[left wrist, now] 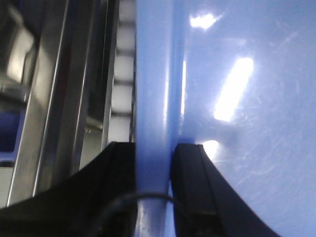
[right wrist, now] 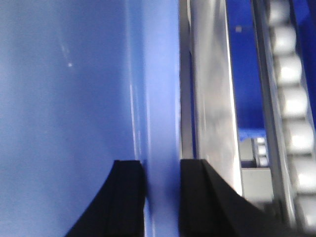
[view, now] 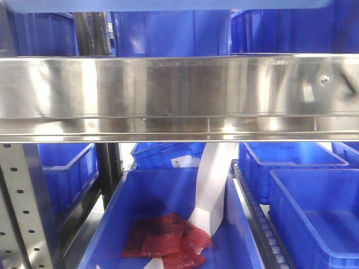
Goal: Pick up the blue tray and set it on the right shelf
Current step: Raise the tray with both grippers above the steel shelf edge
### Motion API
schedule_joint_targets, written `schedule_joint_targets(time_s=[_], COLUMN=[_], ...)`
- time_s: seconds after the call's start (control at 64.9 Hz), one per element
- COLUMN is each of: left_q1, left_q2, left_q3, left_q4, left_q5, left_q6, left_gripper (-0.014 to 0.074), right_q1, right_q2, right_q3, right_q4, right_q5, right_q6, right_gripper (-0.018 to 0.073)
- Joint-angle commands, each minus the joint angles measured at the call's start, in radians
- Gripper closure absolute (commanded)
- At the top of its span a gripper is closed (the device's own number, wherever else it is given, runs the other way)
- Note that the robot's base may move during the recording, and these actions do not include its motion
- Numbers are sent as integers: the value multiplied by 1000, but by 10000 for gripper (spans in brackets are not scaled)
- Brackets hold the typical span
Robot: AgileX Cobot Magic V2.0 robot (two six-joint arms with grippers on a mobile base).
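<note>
The blue tray point(left wrist: 247, 123) fills the left wrist view, glossy with light glints. My left gripper point(left wrist: 154, 148) is shut on its left rim, one black finger on each side of the wall. The tray also fills the left of the right wrist view point(right wrist: 64, 98). My right gripper point(right wrist: 163, 165) is shut on its right rim in the same way. In the front view a pale blue strip of the tray point(view: 168, 4) shows along the top edge, above the right shelf's shiny steel rail point(view: 179, 92). The grippers themselves are out of the front view.
Deep dark-blue bins point(view: 303, 207) stand below and behind the rail; one point(view: 168, 196) holds red bags point(view: 165, 235) and a white strip. A grey perforated upright point(view: 19, 202) stands at lower left. Roller tracks point(right wrist: 291, 103) and steel rails point(left wrist: 54, 98) run beside the tray.
</note>
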Motion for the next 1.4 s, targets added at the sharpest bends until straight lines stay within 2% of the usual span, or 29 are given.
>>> schedule_joint_targets(time_s=[0.0,0.216,0.385,0.647,0.724,0.801,0.955,1.033,1.11,1.202,1.387], left_q1=[20,96,103,103,103,103,103,103,103,104,159], left_q2=[44,179,221,234,238,240,244,246,246,246,246], left_q3=[-121,-219,-219,-219,-219,-219,-219,-219,-219,-219,-219], left_q4=[-168,-275,-271,-168,-168,-153,-75,-33,2,36,-28], left_q5=[-125,-163,-135,-90,-69,-54,-50,-28,-12,-5,3], left_q6=[23,96,96,98,99,99,101,101,101,99,92], left_gripper=[524,524,524,518,510,444,202,118,104,104,104], right_q1=[12,12,11,11,11,11,11,11,11,2,-47], right_q2=[17,120,165,190,198,208,229,234,234,234,234], right_q3=[-99,-137,-137,-137,-136,-136,-136,-136,-136,-136,-136], right_q4=[141,141,141,136,136,136,136,130,107,94,99], right_q5=[-44,-92,-153,-174,-174,-177,-187,-190,-193,-192,-158], right_q6=[-17,-29,-31,-31,-31,-31,-31,-31,-30,-30,-30], right_gripper=[295,295,295,293,292,267,86,0,-38,-42,-42])
